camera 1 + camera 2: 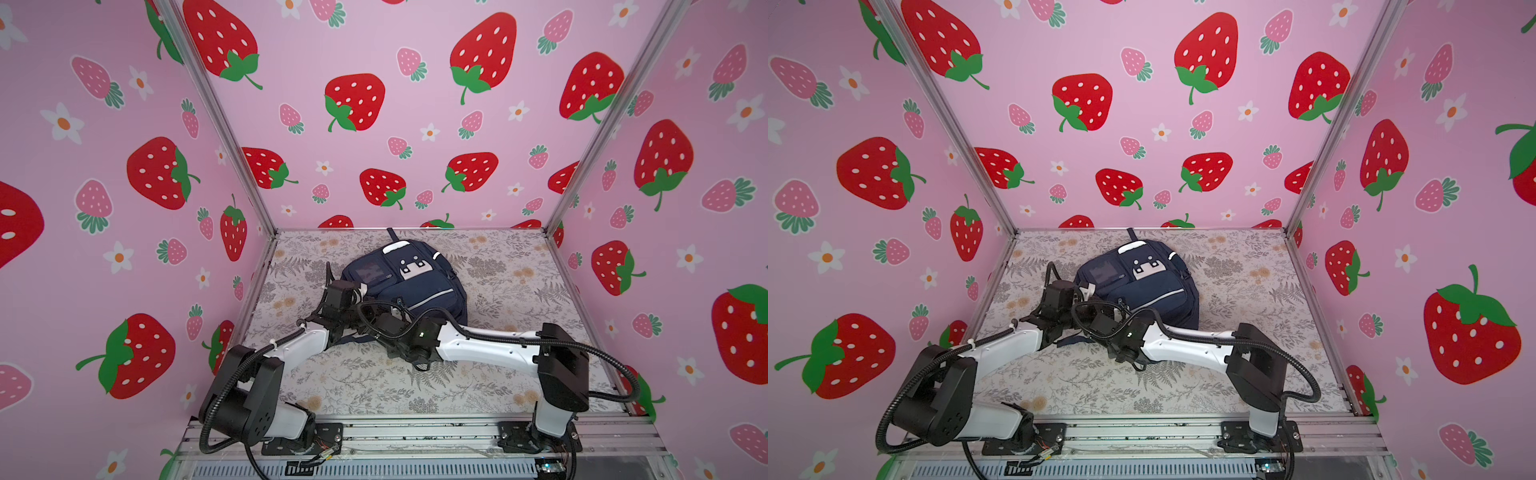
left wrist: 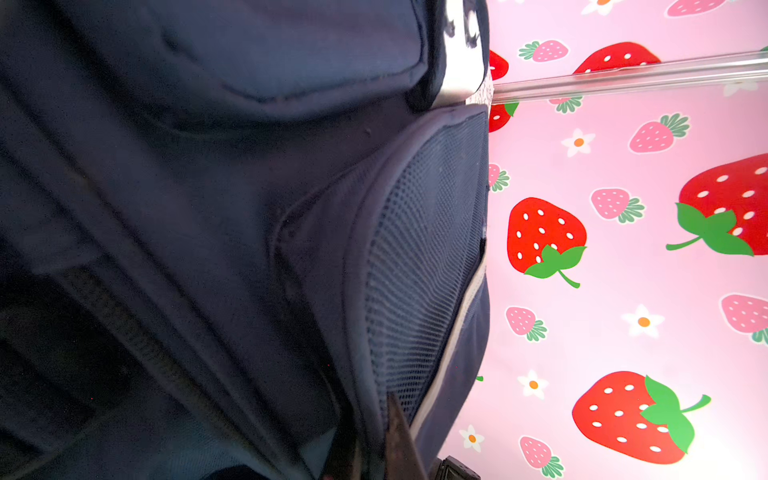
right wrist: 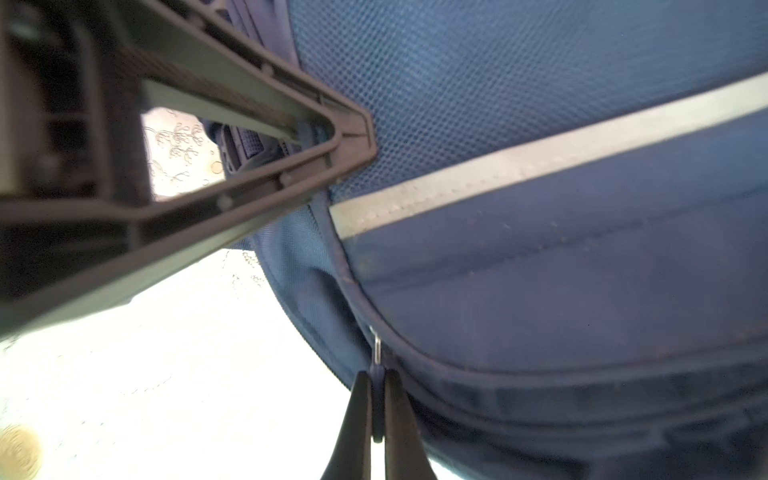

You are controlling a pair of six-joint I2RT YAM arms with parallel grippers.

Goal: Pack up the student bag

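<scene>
On the counter, toward its back edge, gripping the face-up bag at two spots: pinching its side fabric between closed left fingers, clamping a zip pull between tight-pressed right fingers.

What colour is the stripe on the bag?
The stripe is silver-grey; the right wrist view shows it best.

Student bag: navy woven cloth, matt, with a fine-grained weave up close. Mesh side pocket: open netting, rougher. Reflective stripe: smooth silver-grey tape, dull sheen, stitched edge. Zip pull: thin bright metal wire loop. Right gripper: matt black plastic. Arm shells: glossy white plastic. Frame posts: brushed metal. Worktop: matt printed covering.
</scene>
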